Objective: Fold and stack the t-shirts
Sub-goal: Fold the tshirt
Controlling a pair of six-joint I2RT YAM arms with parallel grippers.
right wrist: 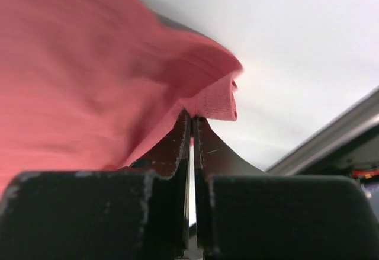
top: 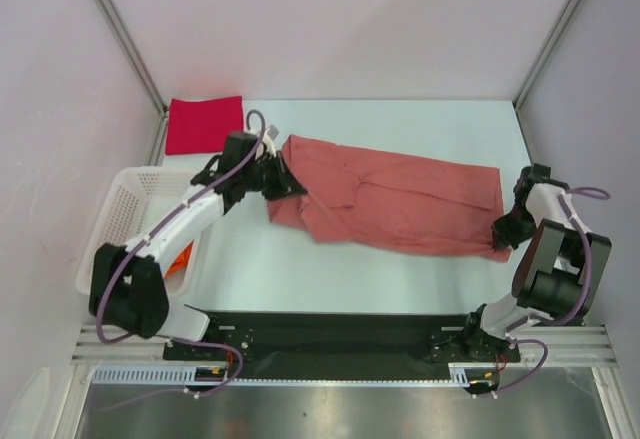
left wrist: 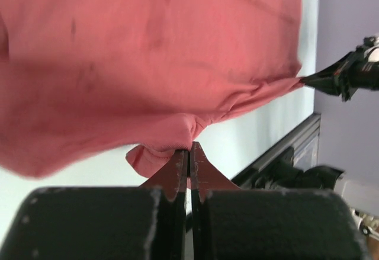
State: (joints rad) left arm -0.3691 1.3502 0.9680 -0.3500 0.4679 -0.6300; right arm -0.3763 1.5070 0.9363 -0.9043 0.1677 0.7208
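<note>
Stretched across the middle of the bench (top: pixel 350 279), the salmon-pink t-shirt (top: pixel 400 199) is held at both ends. The left fingers (left wrist: pixel 174 174) are pinched tight on its left edge and the right fingers (right wrist: pixel 172 147) are clamped on its lower-right corner. A folded crimson t-shirt (top: pixel 205 124) lies at upper left, and an orange t-shirt (top: pixel 180 259) sits in the white basket (top: pixel 120 199) at left.
</note>
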